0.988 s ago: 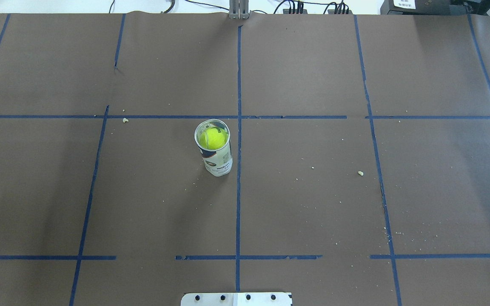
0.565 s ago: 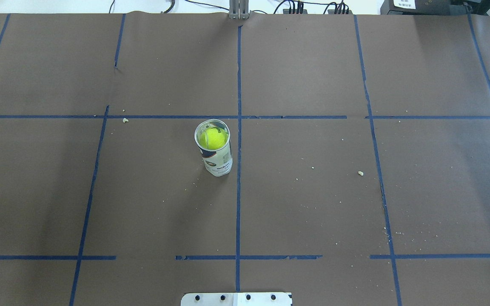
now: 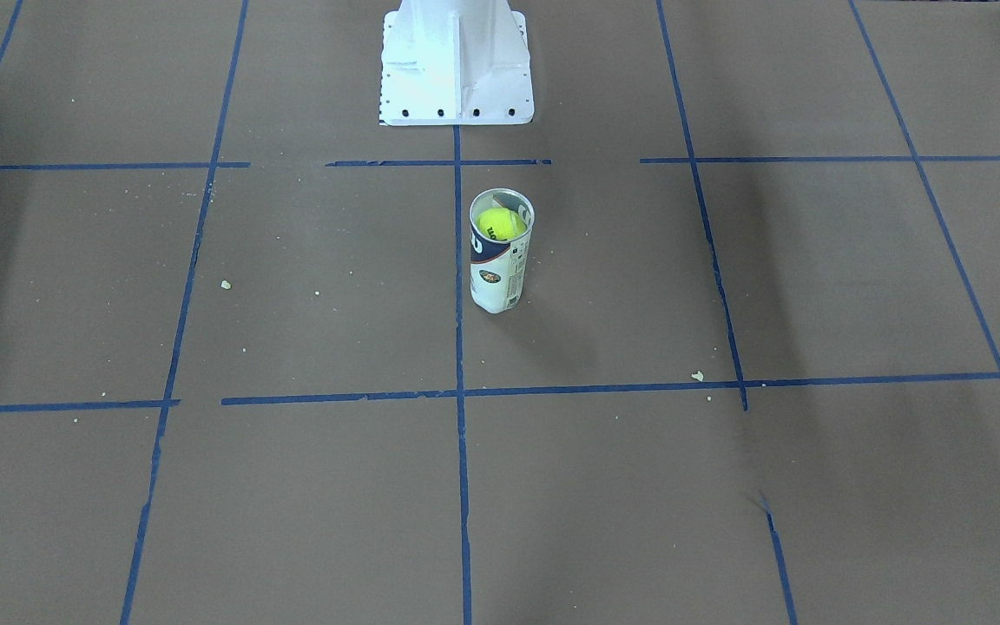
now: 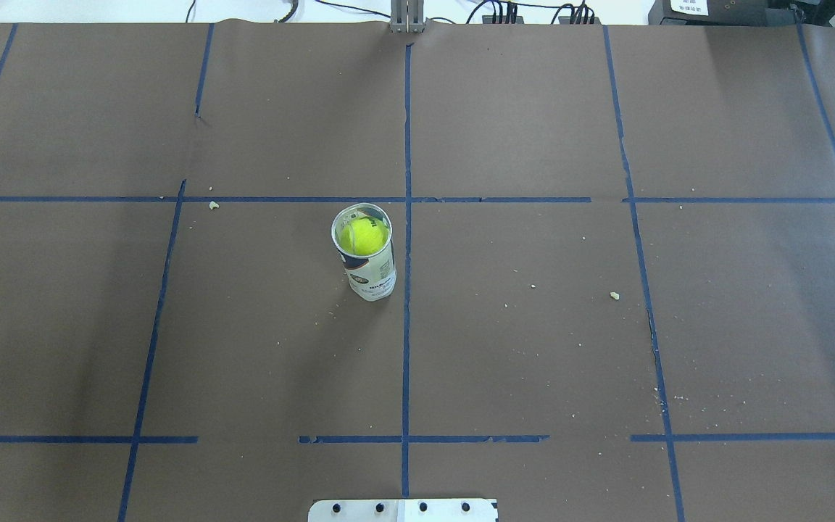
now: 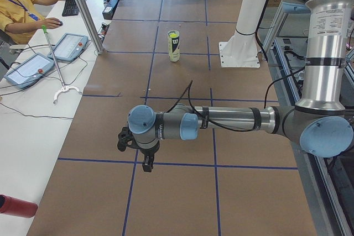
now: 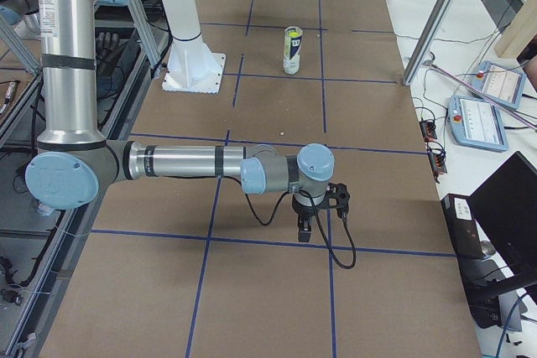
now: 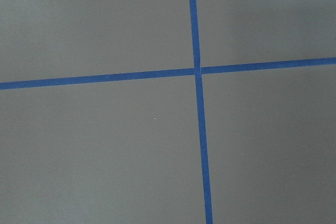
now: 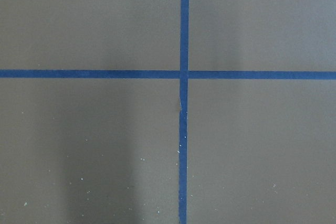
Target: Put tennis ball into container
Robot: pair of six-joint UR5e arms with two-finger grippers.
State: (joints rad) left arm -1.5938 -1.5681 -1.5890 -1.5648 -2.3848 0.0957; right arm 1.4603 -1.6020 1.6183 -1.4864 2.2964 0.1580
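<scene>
The tennis ball (image 4: pixel 364 235), neon yellow-green, sits inside the container (image 4: pixel 371 278), a clear upright tube with a white and navy label near the table's middle. The front view shows the tennis ball (image 3: pixel 501 224) near the top of the container (image 3: pixel 495 279). The left gripper (image 5: pixel 147 167) hangs over the table's left end, far from the container (image 5: pixel 174 49). The right gripper (image 6: pixel 304 234) hangs over the right end, far from the container (image 6: pixel 292 56). Both show only in side views, so I cannot tell whether they are open or shut. The wrist views show only brown paper and blue tape.
The white robot base (image 3: pixel 457 74) stands behind the tube. Blue tape lines grid the brown paper, with small crumbs (image 4: pixel 614 295) scattered about. An operator (image 5: pixel 19 9) sits at a side desk with tablets (image 5: pixel 67 46). A metal post (image 5: pixel 83 9) rises at the table's edge.
</scene>
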